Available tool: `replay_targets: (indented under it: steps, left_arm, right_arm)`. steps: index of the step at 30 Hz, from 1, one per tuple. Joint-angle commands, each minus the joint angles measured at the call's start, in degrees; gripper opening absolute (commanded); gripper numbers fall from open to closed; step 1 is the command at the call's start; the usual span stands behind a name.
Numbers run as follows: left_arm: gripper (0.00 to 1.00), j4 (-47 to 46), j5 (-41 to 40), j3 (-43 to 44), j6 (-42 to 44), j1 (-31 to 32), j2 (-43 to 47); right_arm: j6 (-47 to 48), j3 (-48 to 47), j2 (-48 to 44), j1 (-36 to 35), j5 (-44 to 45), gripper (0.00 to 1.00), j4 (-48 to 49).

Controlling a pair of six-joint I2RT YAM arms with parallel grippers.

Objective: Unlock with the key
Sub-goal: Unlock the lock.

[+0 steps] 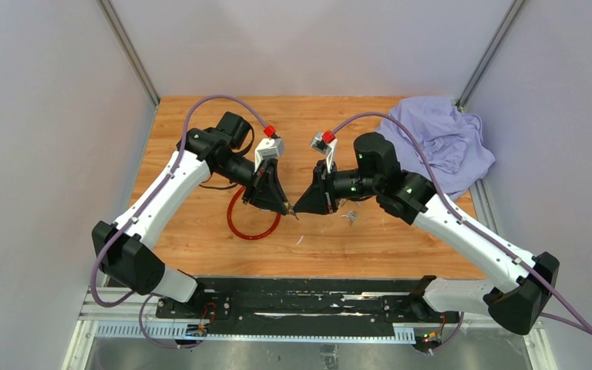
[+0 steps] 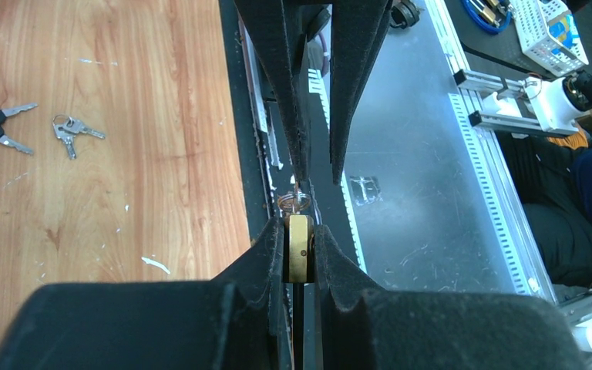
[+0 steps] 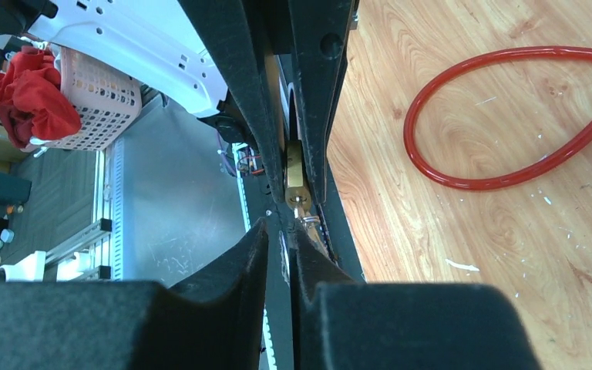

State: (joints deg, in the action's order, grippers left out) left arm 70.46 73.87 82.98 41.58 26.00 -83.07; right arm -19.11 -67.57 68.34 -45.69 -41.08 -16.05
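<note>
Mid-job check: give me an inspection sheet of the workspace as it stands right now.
Surface: wooden table, scuffed, with small white flecks.
Job's things: brass padlock clamped in the left gripper; key at the padlock's end, between the two sets of fingertips.
Clutter: red cable loop lying on the table; loose keys on the wood; purple cloth heaped at the far right corner.
Grippers: left gripper shut on the padlock; right gripper tip to tip with it, jaws narrow, hold on the key unclear.
Cables: purple cable arching over each arm.
Surroundings: grey walls; metal rail at the near edge; basket with a red rag beyond the table.
</note>
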Motion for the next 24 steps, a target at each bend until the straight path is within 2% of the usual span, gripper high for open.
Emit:
replay_targets:
  steps: [1, 9, 17, 24]
  left_arm:
    - [0.0, -0.21, 1.14, 1.18, -0.12, 0.19, 1.4]
    - [0.0, -0.25, 1.5, 1.49, -0.6, 0.24, 1.55]
    - [0.0, -0.27, 1.81, 1.32, -0.57, 0.19, 1.7]
    - [0.0, -0.23, 1.91, 1.31, -0.47, 0.19, 1.95]
  right_arm:
    - [-1.25, -0.32, 0.72, 0.46, 0.1, 0.14, 4.19]
    - [-1.06, 0.12, 1.56, 0.3, 0.02, 0.15, 4.35]
    - [1.7, -0.74, -0.38, 0.36, 2.81, 0.29, 0.28]
    - [1.91, -1.26, 0.01, 0.3, 2.48, 0.31, -0.92]
